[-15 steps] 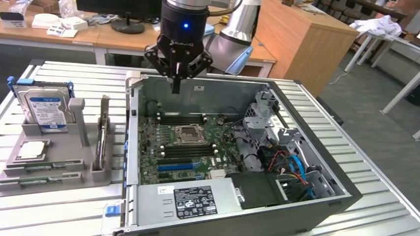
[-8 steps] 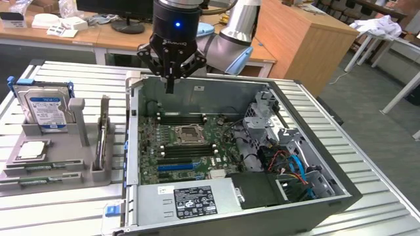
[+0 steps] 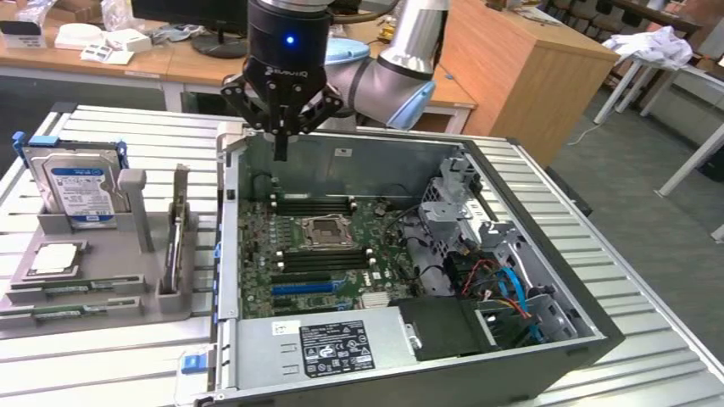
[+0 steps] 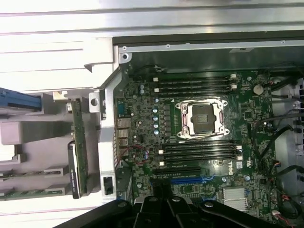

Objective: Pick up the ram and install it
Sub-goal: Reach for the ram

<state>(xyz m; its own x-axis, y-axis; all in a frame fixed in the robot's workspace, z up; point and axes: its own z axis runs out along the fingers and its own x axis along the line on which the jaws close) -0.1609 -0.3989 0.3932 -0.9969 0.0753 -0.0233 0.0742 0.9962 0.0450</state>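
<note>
The ram (image 3: 179,231) is a thin green stick standing on its long edge in a grey holder (image 3: 102,292), outside the computer case on the exterior view's left. In the wrist view the ram (image 4: 80,142) shows edge-on at the lower left. My gripper (image 3: 281,153) hangs over the back corner of the open case, above and behind the ram, apart from it. Its black fingers (image 4: 156,206) are shut together with nothing between them. On the motherboard (image 3: 283,254) two banks of long black slots (image 4: 197,84) (image 4: 199,152) flank the CPU socket (image 4: 203,118).
A silver hard drive (image 3: 80,191) with a blue-white label stands in the holder's back. Green ram sticks (image 3: 63,312) stand at its front, with a square chip (image 3: 54,259) behind them. Cables and a drive cage (image 3: 498,271) crowd the case's right side. The metal case wall (image 3: 230,254) separates holder and motherboard.
</note>
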